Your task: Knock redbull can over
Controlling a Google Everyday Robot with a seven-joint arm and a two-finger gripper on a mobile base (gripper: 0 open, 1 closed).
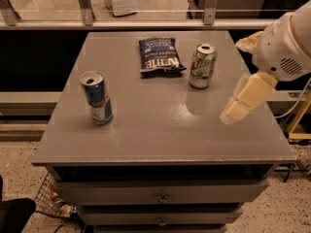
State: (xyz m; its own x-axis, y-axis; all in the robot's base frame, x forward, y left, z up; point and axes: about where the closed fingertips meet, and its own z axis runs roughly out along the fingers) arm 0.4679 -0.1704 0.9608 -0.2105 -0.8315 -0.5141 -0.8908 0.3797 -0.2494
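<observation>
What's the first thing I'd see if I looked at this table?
Probably the robot's big pale gripper, hanging over the right side of the grey table. Then the tall blue-and-silver redbull can, standing upright alone near the left edge. At the back sit a dark chip bag and a white-and-green can to its right.
</observation>
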